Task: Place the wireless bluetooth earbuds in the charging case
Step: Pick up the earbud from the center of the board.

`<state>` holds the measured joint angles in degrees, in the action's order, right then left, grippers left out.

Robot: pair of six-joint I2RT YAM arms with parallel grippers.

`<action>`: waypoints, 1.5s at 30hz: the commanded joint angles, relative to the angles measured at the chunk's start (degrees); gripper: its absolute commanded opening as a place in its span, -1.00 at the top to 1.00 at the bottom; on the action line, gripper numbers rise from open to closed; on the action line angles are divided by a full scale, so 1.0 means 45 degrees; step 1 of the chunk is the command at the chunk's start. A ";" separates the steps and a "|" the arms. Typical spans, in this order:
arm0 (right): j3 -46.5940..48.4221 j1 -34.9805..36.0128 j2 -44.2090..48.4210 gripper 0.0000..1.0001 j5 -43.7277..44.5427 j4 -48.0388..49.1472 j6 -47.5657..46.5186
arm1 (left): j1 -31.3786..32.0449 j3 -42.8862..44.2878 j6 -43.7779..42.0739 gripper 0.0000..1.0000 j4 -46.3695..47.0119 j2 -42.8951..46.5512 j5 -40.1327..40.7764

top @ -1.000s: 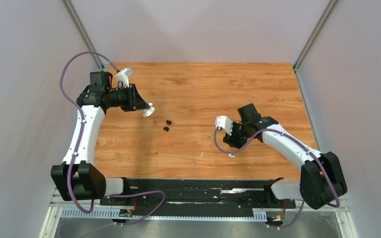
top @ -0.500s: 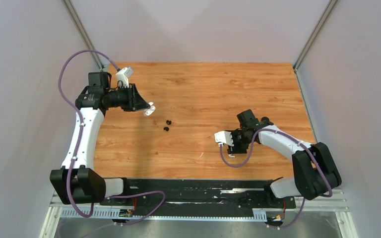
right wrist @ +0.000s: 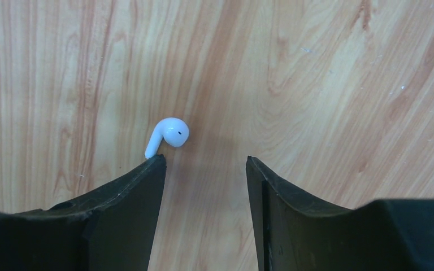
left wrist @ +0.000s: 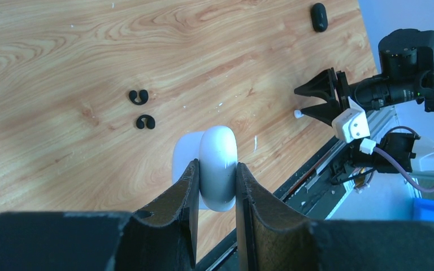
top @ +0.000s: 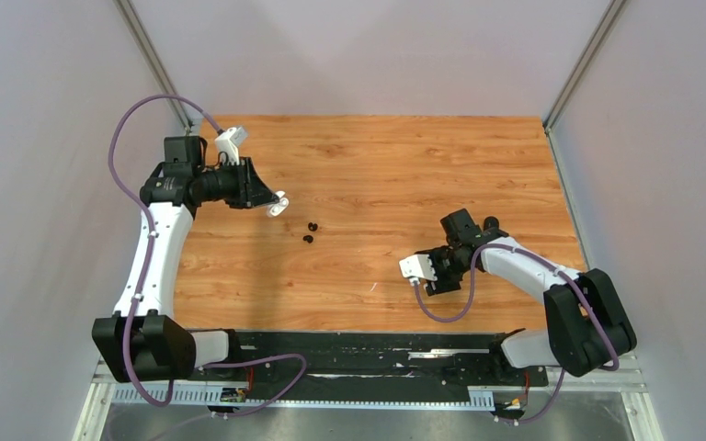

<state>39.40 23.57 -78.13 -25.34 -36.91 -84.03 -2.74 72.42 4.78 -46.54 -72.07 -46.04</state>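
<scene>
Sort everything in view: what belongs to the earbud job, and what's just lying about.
Belongs to the job:
charging case, clamped in the left claw
one white earbud, lying just ahead of the open right claw; no second earbud shows

Lying about:
two small black C-shaped pieces
a small black oblong piece

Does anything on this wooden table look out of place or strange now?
Two small black curled pieces lie loose mid-table, attached to nothing. The tiny white plastic earbud lies off-centre, its stem at one fingertip of the open right gripper, not between the fingers. No second earbud shows.
</scene>
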 commanded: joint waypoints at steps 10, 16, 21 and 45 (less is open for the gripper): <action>0.0439 0.0936 -0.0254 -0.10 -0.1077 -0.0353 0.0623 | 0.0024 -0.0283 0.0166 1.00 0.0572 0.0547 -0.0207; 0.0630 0.0992 -0.0438 -0.04 -0.0657 -0.0446 0.1076 | 0.0024 -0.0358 0.0184 1.00 0.0539 0.0638 -0.0193; 0.0595 0.0973 -0.0127 -0.04 -0.0240 -0.0651 0.2197 | 0.0034 -0.0364 0.0223 1.00 0.0493 0.0684 -0.0217; 0.0790 0.0784 -0.0868 0.20 -0.0248 -0.0427 0.4611 | 0.0016 -0.0463 0.0362 1.00 0.0635 0.0550 -0.0279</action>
<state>40.97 27.55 -80.84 -26.22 -39.57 -62.13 -2.72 70.74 6.00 -45.50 -70.70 -46.04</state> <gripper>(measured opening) 0.417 0.313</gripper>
